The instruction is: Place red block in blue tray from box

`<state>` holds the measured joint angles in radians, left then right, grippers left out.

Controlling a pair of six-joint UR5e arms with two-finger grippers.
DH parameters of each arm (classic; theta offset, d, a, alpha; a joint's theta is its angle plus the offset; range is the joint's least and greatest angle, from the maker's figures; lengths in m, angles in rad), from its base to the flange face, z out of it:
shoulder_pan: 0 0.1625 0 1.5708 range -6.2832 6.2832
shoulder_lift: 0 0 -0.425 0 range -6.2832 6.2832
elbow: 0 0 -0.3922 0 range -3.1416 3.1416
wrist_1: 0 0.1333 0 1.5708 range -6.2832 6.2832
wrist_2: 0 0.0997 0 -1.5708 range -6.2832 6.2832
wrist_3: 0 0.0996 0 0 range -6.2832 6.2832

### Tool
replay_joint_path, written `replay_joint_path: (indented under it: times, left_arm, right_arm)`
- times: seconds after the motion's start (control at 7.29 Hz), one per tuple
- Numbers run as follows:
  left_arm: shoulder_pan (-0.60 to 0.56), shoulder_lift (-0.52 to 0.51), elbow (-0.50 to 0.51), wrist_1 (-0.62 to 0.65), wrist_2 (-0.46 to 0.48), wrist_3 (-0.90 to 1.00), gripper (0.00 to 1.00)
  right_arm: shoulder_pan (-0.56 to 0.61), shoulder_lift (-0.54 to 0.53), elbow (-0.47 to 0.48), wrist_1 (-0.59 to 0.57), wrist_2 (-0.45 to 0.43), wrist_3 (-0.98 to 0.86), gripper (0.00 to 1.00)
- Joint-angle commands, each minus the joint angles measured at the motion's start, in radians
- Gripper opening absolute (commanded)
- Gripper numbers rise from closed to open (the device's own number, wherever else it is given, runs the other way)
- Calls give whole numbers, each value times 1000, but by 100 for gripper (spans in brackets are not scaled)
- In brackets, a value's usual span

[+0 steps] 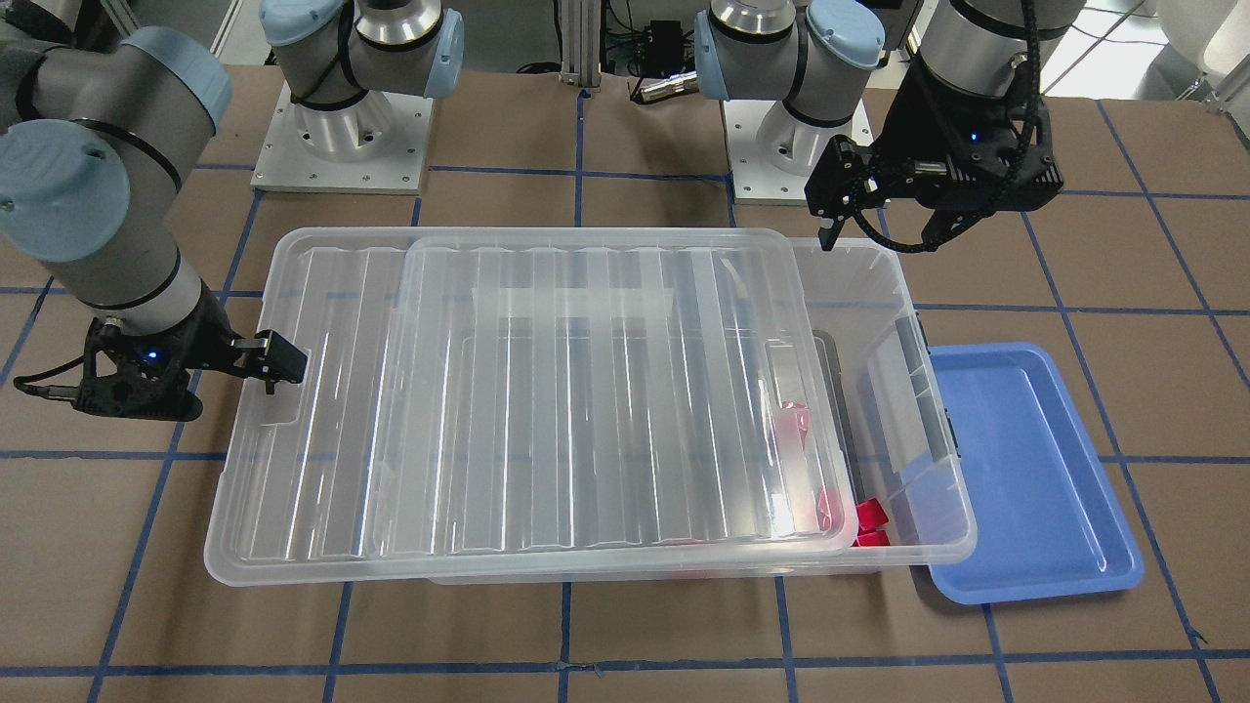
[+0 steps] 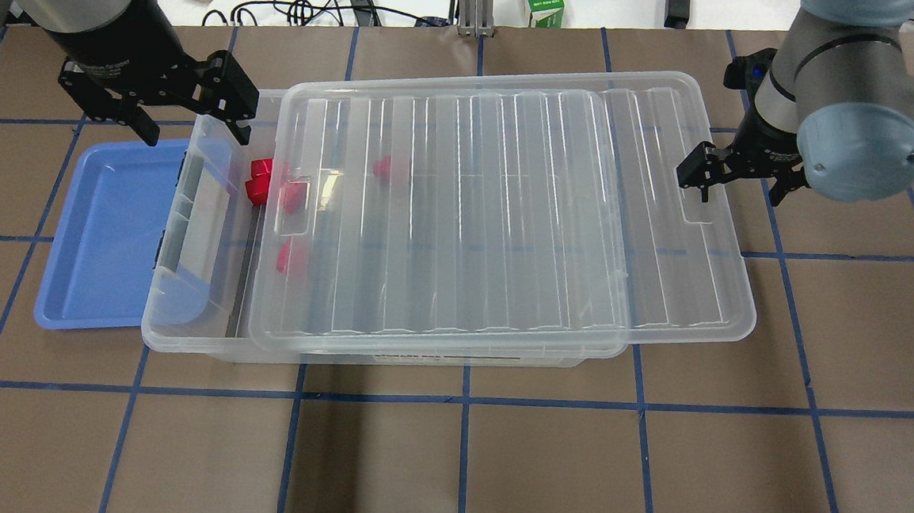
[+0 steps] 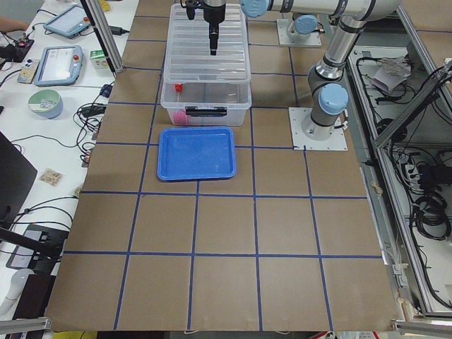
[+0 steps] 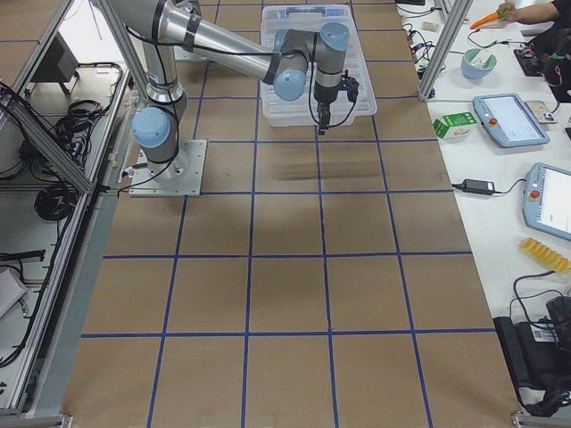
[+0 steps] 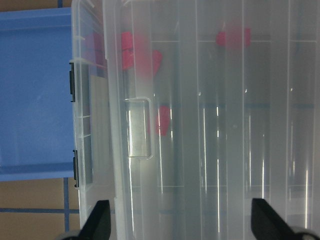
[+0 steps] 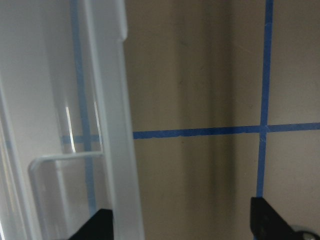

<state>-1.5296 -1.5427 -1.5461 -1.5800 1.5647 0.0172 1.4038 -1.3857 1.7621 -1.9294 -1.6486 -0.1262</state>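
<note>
Seen from across the table, the large clear plastic box (image 1: 879, 293) lies lengthways on the brown papered surface (image 1: 625, 635). Its ribbed clear lid (image 1: 586, 391) sits shifted toward the robot's right, overhanging that end and leaving a strip open at the other. In that strip, at the corner away from the robot, sits the small glossy red plastic block (image 1: 872, 511), touching another like it. The shallow light-blue plastic tray (image 1: 1035, 469) lies just beside the open end, with the box's rim hanging over its edge. Overhead, both claws show spread wide, holding nothing: the left claw (image 2: 193, 120) is up by the open end and the right claw (image 2: 735, 182) is at the lid's overhanging edge. Other red blocks (image 2: 383, 166) glow blurred through the lid, and broad brown surface runs along the robot's side. From the left end, the left claw (image 3: 213, 46) turns out to hang high over the middle of the box's width, not its corner, with open surface this side of the tray (image 3: 196, 152). The right-end view shows only the right claw (image 4: 323, 120) pointing down at the lid's near edge. The left wrist camera looks down on the lid's handle notch (image 5: 138, 127), with red smears behind the plastic. The right wrist camera has the lid's rim running up close to one side of the open claw; whether they touch, I cannot tell.
</note>
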Motion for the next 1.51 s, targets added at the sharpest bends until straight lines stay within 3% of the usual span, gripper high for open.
replay_joint_path:
  times: [0.0, 0.55, 0.96, 1.24, 1.37]
  left_arm:
    - [-1, 3, -9, -2, 3, 1, 100]
    - [-1, -34, -28, 3, -2, 41, 100]
    - [0, -57, -129, 34, -2, 145, 100]
    - [6, -76, -266, 194, -3, 226, 100]
    - [8, -83, -338, 310, -3, 263, 100]
  right_arm:
    - [-57, -9, -1, 9, -2, -4, 100]
    - [-123, -27, -1, 33, -3, -55, 100]
    - [-157, -45, -6, 53, 0, -98, 100]
    - [-151, -87, -41, 113, 12, -102, 100]
    - [-116, -122, -118, 192, 42, -102, 100]
